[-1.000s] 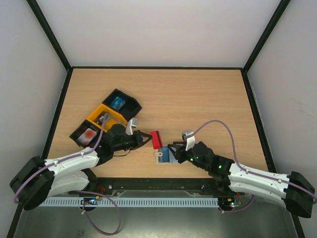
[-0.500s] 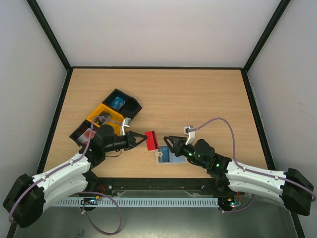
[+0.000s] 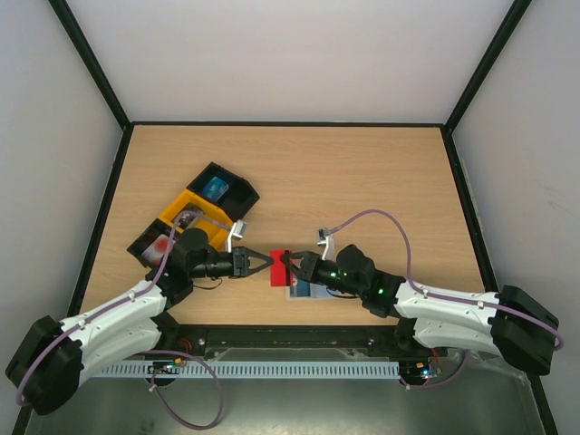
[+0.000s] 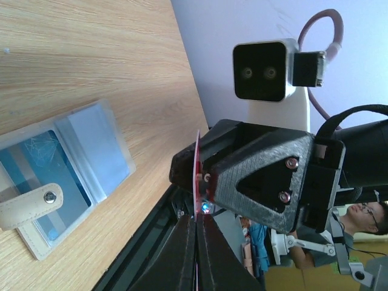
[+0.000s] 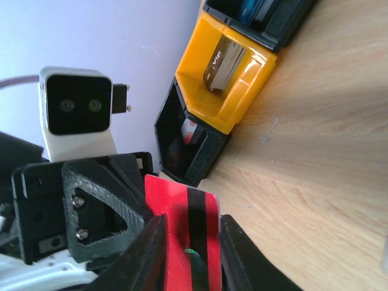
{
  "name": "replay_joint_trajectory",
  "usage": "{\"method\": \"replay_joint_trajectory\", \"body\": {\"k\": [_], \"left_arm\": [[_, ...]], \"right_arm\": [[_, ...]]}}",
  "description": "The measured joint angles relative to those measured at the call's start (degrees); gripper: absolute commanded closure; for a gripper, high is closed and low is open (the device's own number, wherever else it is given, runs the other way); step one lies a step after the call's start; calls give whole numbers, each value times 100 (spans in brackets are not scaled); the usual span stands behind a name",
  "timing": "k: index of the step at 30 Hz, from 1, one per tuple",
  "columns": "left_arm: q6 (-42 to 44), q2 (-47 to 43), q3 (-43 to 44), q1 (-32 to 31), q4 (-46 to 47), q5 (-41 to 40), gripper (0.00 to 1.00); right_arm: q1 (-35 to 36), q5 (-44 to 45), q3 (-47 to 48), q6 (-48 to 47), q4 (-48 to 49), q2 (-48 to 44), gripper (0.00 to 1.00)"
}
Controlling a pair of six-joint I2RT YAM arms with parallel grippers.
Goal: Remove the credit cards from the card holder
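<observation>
The card holder (image 3: pixel 306 290) lies open on the surface (image 3: pixel 362 181) near my bases. Just beyond it my left jaws pinch one end of a red credit card (image 3: pixel 280 267), held in the air. My right jaws flank its free end; whether they grip I cannot tell. The card looks light, stiff and slick: best pinched across its flat faces, well in from the edge.
</observation>
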Motion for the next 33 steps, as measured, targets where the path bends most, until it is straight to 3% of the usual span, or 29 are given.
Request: {"method": "replay_joint_trajectory", "body": {"k": [2,4,5,8,9,16,20,26,33], "left_arm": [[13,17,-24,0,39,57,98],[17,44,-46,31,94,92,95],[17,55,-57,37,98,94,89],[85,87,-63,35,50,52,51],[170,87,-57,28,-31,15,48],[927,-208,634,20,-1451,-909,47],[1578,-748,841,-131,-1838,-1718,49],[3101,-1443,837,-1502,-1961,-3130,47],[4564,-1259,844,-2173,-2050,-4109,49]], "right_arm": [[-2,-46,-2,63,20,-4,95],[-15,-28,-20,122,35,-35,98],[-22,-46,-44,157,63,-79,98],[-20,-55,-140,293,173,-286,98],[-22,-52,-160,330,192,-350,98],[-22,223,-173,708,-131,-645,98],[-22,702,184,1215,-1255,-649,98],[-33,1628,1652,2234,-3493,-256,98],[-109,1864,2243,2935,-4391,-70,98]]}}
